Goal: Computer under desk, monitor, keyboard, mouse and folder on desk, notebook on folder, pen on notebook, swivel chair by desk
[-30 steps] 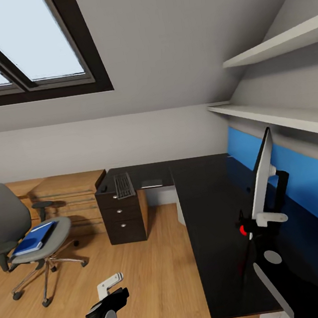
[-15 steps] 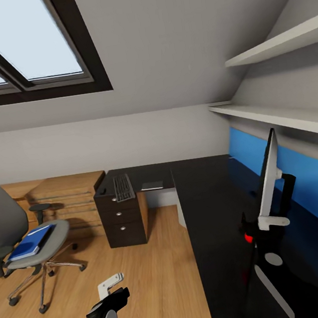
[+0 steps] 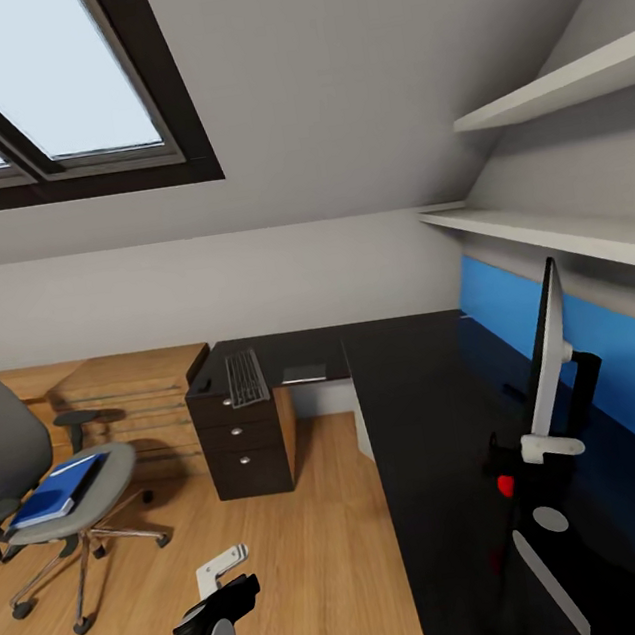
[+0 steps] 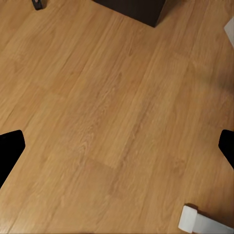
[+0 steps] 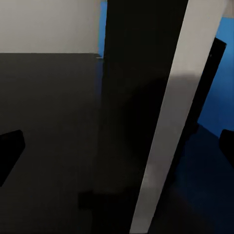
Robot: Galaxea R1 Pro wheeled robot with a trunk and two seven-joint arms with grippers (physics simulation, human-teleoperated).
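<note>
The monitor [image 3: 547, 350] stands edge-on on the right wing of the black desk [image 3: 422, 414], by its blue back panel. My right gripper [image 3: 510, 454] hovers open just in front of the screen [image 5: 141, 97], its fingers spread wide on either side [image 5: 117, 146]. On the far wing lie the keyboard [image 3: 246, 376], the small mouse [image 3: 204, 382] and the thin notebook [image 3: 304, 371]. The blue folder [image 3: 55, 491], with a pale pen-like stick on it, rests on the swivel chair [image 3: 13, 451] at the left. My left gripper [image 3: 221, 576] hangs open over the floor [image 4: 117, 146].
A light wooden chest [image 3: 130, 384] stands behind the chair. The desk's drawer unit [image 3: 239, 440] has three silver knobs. Two white shelves [image 3: 568, 232] run above the blue panel, under a sloped ceiling with a skylight [image 3: 42, 83]. Wooden floor [image 3: 292, 563] spreads between chair and desk.
The whole view has shifted: chair and drawers slid left, so the camera moved. The monitor and my right gripper now sit further right in view, and the screen looks more upright.
</note>
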